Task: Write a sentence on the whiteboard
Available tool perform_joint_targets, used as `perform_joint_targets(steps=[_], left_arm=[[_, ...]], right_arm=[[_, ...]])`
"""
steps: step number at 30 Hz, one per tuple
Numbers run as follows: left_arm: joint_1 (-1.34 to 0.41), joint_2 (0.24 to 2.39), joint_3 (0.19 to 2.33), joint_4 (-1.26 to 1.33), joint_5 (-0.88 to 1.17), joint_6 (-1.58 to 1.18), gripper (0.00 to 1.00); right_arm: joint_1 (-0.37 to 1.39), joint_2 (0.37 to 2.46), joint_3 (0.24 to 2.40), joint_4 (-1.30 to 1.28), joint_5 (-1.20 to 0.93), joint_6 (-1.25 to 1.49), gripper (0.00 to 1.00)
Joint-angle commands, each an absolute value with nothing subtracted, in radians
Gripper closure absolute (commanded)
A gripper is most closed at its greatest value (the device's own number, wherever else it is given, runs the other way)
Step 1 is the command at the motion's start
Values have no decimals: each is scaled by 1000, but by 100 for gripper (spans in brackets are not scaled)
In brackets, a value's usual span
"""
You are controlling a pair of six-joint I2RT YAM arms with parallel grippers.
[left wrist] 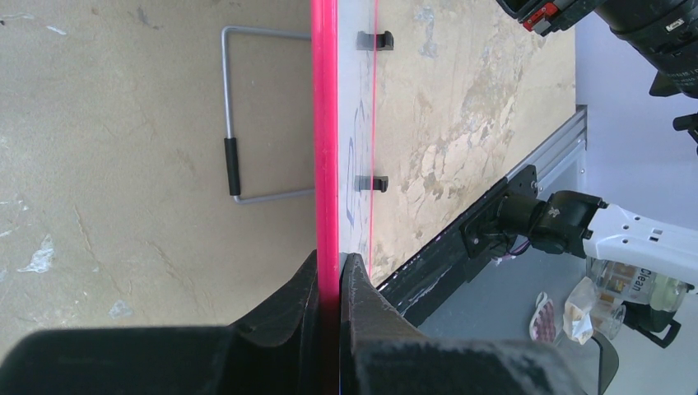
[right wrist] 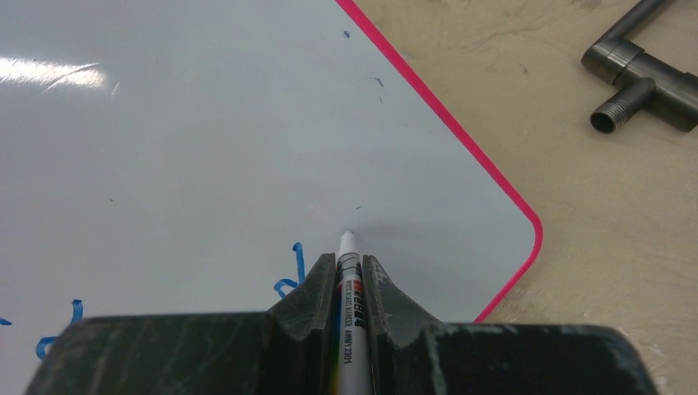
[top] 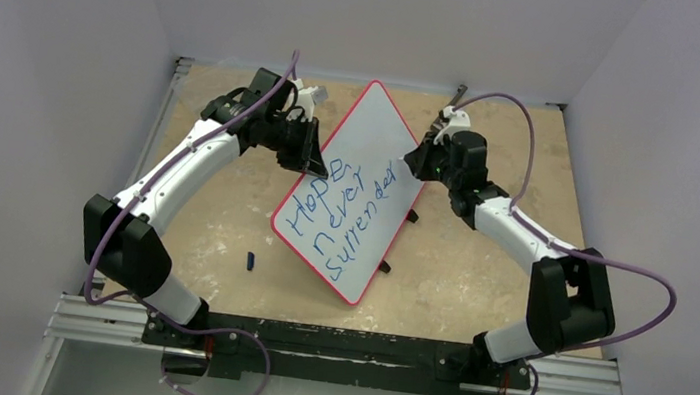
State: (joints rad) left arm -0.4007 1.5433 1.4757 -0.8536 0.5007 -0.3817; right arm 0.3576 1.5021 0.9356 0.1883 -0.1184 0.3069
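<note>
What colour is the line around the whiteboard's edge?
Bright pinkish red. The whiteboard rim shows best in the right wrist view.

whiteboard (top: 366, 129): glossy white face, thin pink-red rim, small black clips
sentence (top: 340, 206): blue lettering
marker (right wrist: 352, 284): white barrel, black print, red logo
table (top: 478, 274): tan, mottled with whitish worn patches
left arm (top: 194, 163), right arm (top: 513, 228): white links, black joints
cables (top: 620, 266): purple
left gripper (left wrist: 329, 271), right gripper (right wrist: 350, 271): matte black, greyed with scuffs
cap (top: 251, 262): dark blue
wire stand (left wrist: 234, 164): silver, one black sleeve
pipe fitting (right wrist: 650, 74): dark grey metal
rail (top: 99, 320): silver, black bar along the middle
walls (top: 399, 12): pale lilac-grey, plain
</note>
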Motion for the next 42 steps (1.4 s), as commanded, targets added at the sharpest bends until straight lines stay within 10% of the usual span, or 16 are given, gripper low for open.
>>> perform_joint_targets(steps=[1,42], left_arm=[[-428,1551,1465,-893,339,-246,100],[-432,1541,1457,-894,322,-244,100]], right_arm=[[353,1506,993,227,-153,310,100],[336,1528,935,215,-156,327,100]])
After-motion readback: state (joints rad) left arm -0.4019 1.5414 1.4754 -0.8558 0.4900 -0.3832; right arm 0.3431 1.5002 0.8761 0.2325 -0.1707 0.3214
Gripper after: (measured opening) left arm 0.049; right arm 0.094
